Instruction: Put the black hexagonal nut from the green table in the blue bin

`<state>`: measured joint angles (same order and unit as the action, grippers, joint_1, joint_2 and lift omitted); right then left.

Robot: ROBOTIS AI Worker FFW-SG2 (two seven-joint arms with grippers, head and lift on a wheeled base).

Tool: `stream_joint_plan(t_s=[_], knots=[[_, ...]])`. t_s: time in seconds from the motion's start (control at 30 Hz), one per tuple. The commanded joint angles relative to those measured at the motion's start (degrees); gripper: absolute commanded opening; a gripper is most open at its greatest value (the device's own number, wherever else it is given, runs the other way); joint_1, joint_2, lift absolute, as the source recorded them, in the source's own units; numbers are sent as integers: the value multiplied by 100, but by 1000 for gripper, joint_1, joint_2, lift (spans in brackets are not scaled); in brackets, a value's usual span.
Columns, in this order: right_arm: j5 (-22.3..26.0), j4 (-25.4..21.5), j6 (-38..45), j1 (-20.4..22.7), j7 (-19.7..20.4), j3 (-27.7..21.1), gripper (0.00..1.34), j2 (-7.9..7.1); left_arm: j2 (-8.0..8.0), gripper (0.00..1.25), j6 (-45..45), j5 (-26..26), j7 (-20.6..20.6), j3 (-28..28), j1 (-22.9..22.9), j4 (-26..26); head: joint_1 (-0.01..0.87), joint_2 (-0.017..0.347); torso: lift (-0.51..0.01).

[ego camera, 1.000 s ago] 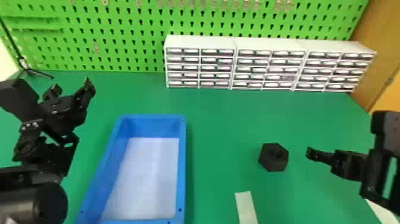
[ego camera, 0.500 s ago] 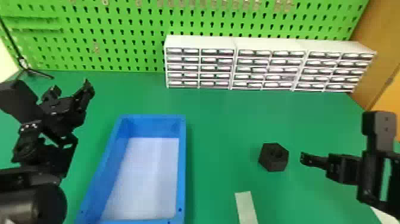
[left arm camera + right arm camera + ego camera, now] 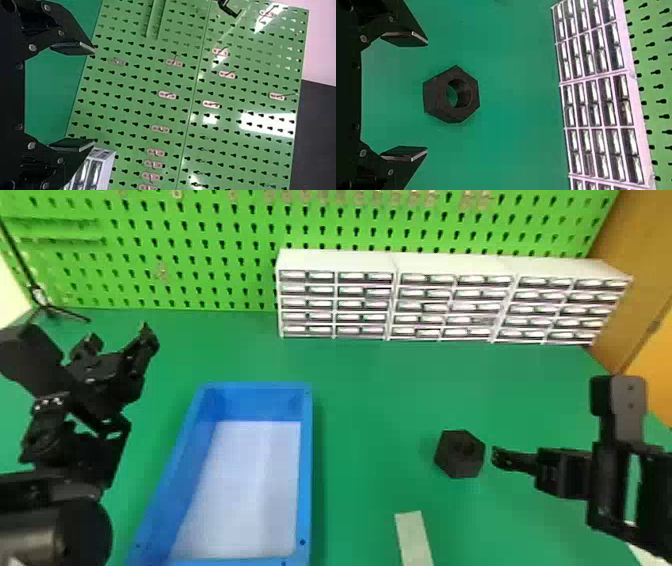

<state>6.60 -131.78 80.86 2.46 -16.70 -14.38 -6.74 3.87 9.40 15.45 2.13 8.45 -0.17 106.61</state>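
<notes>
Head view: nut (image 3: 459, 455) on tbl (image 3: 370, 400).

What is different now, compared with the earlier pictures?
The right gripper has moved left, closer to the black hexagonal nut. Nothing was grasped or released. The nut, the blue bin and, roughly, the left gripper stayed in place.

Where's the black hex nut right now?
Head view: the nut is on the green table, right of the blue bin, near the right gripper. Right wrist view: ahead of that gripper's open fingers, not held.
</notes>
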Motion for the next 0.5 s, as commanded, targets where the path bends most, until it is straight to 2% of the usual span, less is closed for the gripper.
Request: stream_joint_plan(t_s=[0.0, 0.47], knots=[[16, 3, 0, -9, 0, 23, 1019, -3, 0, 815, 0, 1, -2, 7, -1, 0, 692, 8, -97], [25, 3, 17, -26, 0, 41, 1019, -21, 0, 815, 0, 10, -2, 16, -1, 0, 692, 8, -97]])
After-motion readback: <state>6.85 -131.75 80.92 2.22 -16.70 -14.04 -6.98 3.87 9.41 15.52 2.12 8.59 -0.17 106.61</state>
